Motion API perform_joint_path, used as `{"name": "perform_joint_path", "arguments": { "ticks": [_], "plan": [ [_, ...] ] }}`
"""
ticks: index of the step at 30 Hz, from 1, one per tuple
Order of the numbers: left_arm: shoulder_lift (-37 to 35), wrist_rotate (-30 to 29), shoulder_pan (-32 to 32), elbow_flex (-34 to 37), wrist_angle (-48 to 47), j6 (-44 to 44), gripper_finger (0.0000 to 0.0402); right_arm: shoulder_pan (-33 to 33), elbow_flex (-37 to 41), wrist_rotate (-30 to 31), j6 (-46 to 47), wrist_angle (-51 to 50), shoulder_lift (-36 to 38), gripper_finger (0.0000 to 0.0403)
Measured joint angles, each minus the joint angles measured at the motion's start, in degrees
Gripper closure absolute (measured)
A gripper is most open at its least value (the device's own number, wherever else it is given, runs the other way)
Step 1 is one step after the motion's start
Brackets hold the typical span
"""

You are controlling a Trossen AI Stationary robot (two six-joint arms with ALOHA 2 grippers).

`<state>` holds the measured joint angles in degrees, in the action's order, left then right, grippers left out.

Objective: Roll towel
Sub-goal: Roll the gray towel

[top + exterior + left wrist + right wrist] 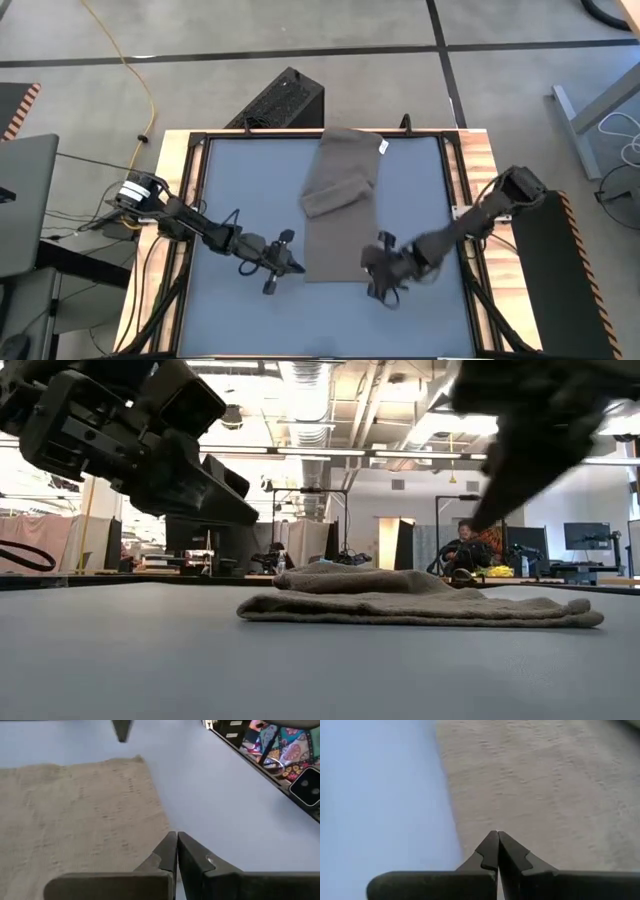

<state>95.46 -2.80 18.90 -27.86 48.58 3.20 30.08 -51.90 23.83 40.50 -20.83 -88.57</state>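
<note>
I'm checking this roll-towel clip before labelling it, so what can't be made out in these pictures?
- Whether the right claw touches the towel: its closed tips block the near edge in the right wrist view.
- Left claw: same problem by the towel corner.
- Low view: blurred arms cover both claws.
- The white tag: too small to read.

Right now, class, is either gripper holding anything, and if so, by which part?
Nothing is held. The left gripper and right gripper are both shut on nothing, near the towel's front corners.
</note>
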Motion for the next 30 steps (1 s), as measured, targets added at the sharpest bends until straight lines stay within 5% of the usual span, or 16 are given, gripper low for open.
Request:
{"name": "perform_joint_path", "arguments": {
  "ticks": [6,13,20,30],
  "plan": [
    [5.3,-1.1,1.0,-6.4,-2.4,-5.1,0.0357,7.2,0.0,10.6,5.6,3.8,-6.6,0.0376],
    [12.4,-2.0,-0.5,-16.8,-16.2,-5.4,0.031,6.4,0.0,11.0,9.3,5.6,-13.9,0.0376],
    [13.3,9.1,-1.0,-18.4,-28.0,-2.5,0.0306,6.5,-0.1,10.3,11.2,9.6,-16.8,0.0376],
    [13.4,12.8,1.8,-11.2,-15.1,7.6,0.0306,7.9,0.0,6.1,7.7,18.5,-16.9,0.0376]
  ]
}}
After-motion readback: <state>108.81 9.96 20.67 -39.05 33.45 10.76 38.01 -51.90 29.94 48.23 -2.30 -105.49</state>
